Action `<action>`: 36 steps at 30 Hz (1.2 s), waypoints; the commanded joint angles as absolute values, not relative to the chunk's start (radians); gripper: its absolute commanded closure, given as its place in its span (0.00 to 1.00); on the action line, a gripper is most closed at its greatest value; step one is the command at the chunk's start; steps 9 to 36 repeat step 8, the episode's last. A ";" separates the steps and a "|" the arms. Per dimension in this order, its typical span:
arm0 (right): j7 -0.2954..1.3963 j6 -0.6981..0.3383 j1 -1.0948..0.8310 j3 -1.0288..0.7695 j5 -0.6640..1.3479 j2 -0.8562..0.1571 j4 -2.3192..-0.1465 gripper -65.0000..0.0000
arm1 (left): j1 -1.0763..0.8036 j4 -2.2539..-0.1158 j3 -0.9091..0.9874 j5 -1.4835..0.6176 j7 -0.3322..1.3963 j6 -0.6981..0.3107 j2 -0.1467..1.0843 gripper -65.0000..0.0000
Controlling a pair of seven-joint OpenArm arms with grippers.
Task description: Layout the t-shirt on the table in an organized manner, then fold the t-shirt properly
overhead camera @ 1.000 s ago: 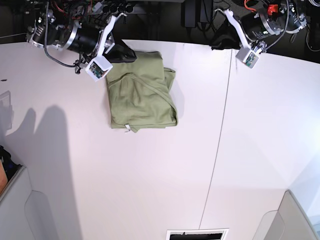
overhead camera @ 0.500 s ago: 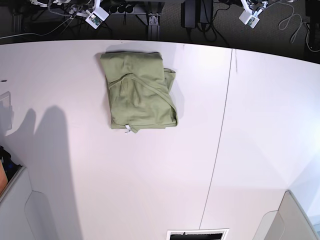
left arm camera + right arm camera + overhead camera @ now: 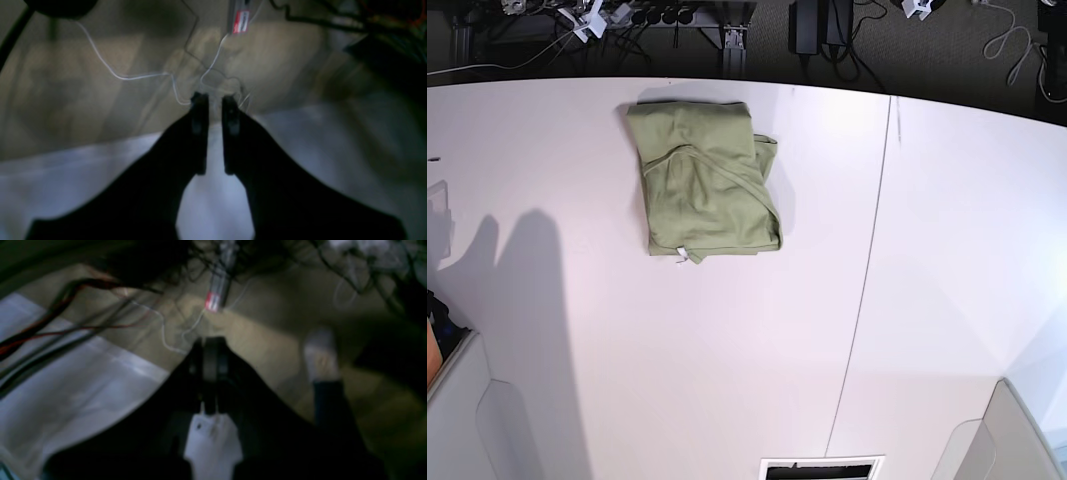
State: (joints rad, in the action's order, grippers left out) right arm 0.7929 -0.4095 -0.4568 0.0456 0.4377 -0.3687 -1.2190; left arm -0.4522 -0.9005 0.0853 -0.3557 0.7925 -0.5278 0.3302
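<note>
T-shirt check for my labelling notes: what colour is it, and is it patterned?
Plain olive green t-shirt, no pattern; the base view shows it best.

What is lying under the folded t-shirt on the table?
Around the olive-green t-shirt only the white table shows, so it rests directly on that. The cloth is folded in layers; whatever lies between them or beneath is covered. A small white tag sticks out at its hem.

Looks like a robotics lab or test room: large white table [image 3: 727,380] with a thin dark seam [image 3: 859,300], grey carpet floor [image 3: 947,60] behind it, power strip [image 3: 662,17] and many loose cables [image 3: 1017,45] lying there.
</note>
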 commanded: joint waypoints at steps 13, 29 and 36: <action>0.878 -0.415 -0.342 0.043 0.445 -0.379 -1.116 1.00 | -0.318 -0.814 -0.152 -0.438 0.764 -0.535 0.331 0.88; 0.878 -0.415 -0.342 0.043 0.445 -0.379 -1.116 1.00 | -0.318 -0.814 -0.152 -0.438 0.764 -0.535 0.331 0.88; 0.878 -0.415 -0.342 0.043 0.445 -0.379 -1.116 1.00 | -0.318 -0.814 -0.152 -0.438 0.764 -0.535 0.331 0.88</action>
